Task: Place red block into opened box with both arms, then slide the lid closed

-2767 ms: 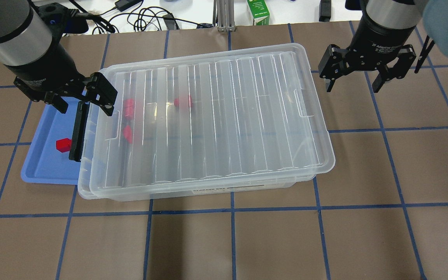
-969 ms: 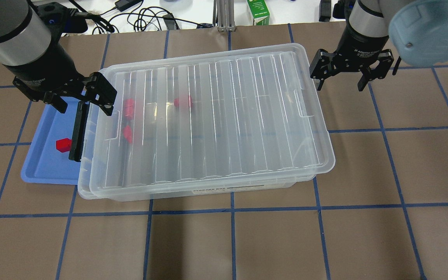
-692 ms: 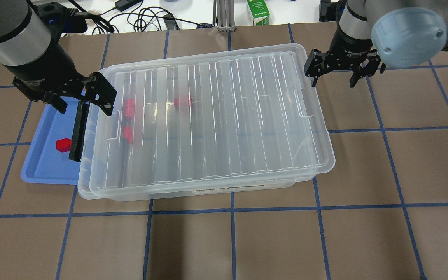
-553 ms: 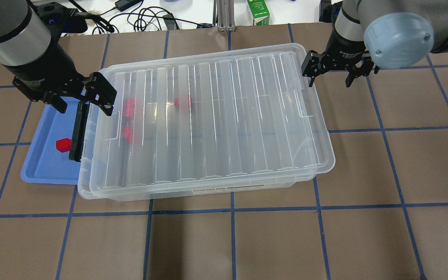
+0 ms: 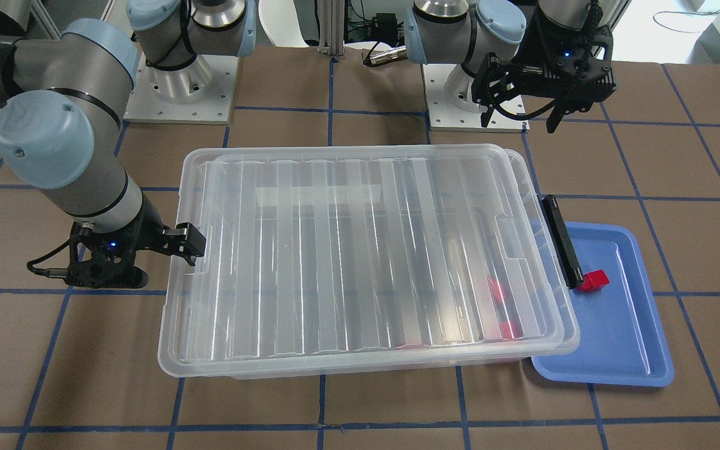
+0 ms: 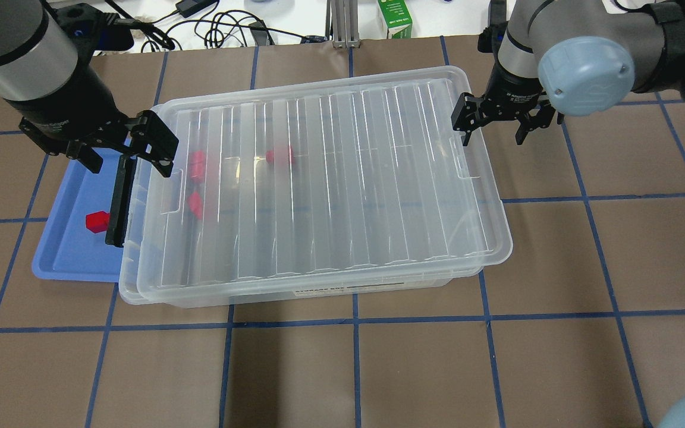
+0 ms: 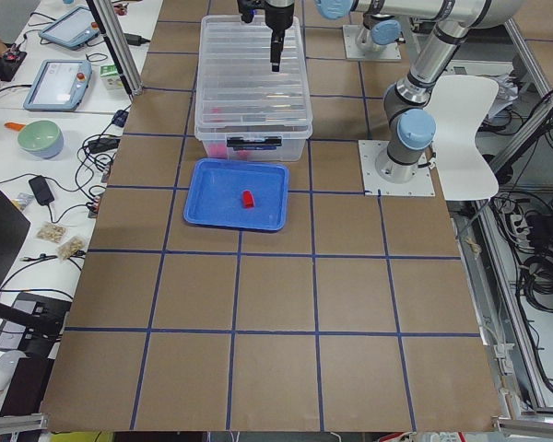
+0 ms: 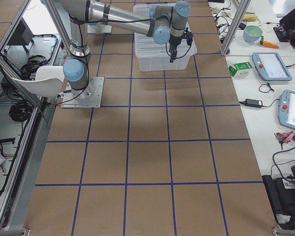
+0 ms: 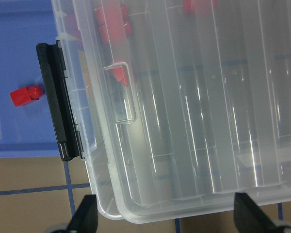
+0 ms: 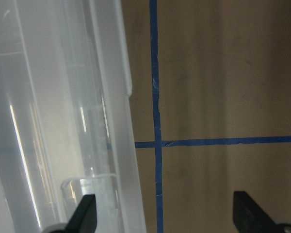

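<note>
One red block [image 6: 97,221] lies in the blue tray [image 6: 69,249]; it also shows as red block [image 9: 24,95]. Three more red blocks [image 6: 198,165] show through the lid inside the box [image 6: 319,294]. The ribbed clear lid [image 6: 348,178] covers nearly the whole box, leaving a narrow strip by the black clip handle [image 6: 118,202]. My left gripper [image 6: 128,159] hangs open above that handle end. My right gripper [image 6: 492,132] is open and low at the lid's other short end, one finger by the rim, the other over the table.
The blue tray sits partly under the box's handle end. A green carton [image 6: 395,18] and cables [image 6: 223,27] lie beyond the table's far edge. Brown table with blue tape lines [image 6: 354,368] stretches in front of the box.
My right gripper has moved left and down, from beside the box to the lid's right short end. The left gripper, lid and blocks have not moved.
</note>
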